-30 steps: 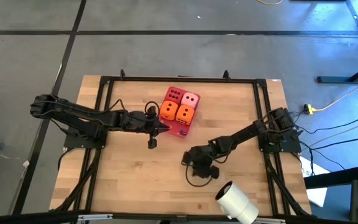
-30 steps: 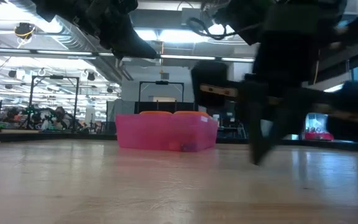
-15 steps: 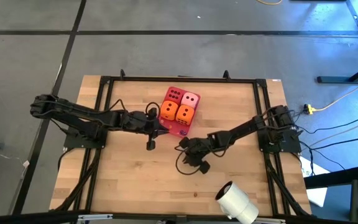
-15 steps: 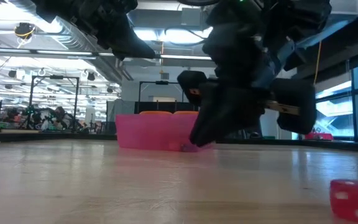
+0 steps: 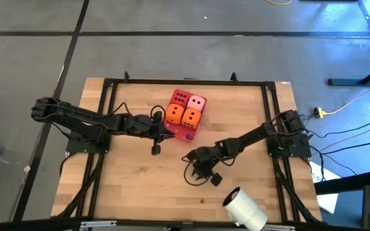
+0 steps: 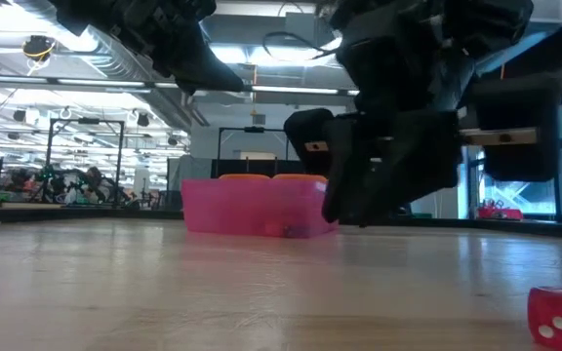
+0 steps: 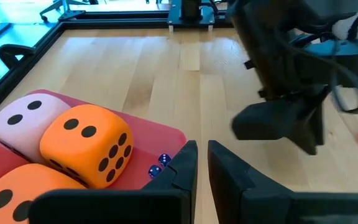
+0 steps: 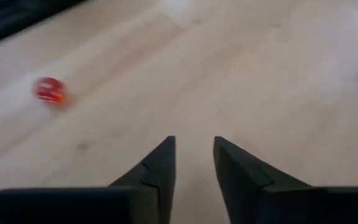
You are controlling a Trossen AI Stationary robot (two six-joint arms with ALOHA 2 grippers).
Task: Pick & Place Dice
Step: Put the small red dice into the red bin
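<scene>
Four big dice sit in the flat red tray [image 5: 189, 136] at the table's far middle: a red one [image 5: 180, 98], a pale pink one [image 5: 197, 102] and two orange ones [image 5: 174, 114] [image 5: 192, 118]. Small blue dice [image 7: 156, 165] lie on the tray's near corner. My left gripper [image 7: 202, 163] is shut and hovers at that corner [image 5: 170, 133], touching nothing. My right gripper [image 8: 194, 152] stands open just above the bare table [image 5: 196, 163], nearer the front, with nothing between its fingers. A small red die [image 8: 50, 90] lies alone on the wood [image 6: 560, 318].
A white cylinder roll [image 5: 244, 208] lies at the table's front right corner. A black frame [image 5: 185, 81] runs around the tabletop. Bare wood spreads over the front half between the arms.
My right gripper has lifted its fingertips off the table and rolled its wrist, staying in front of the tray. A small red die, unseen a second ago, has come to lie on the table near the front edge and has shifted slightly since.
</scene>
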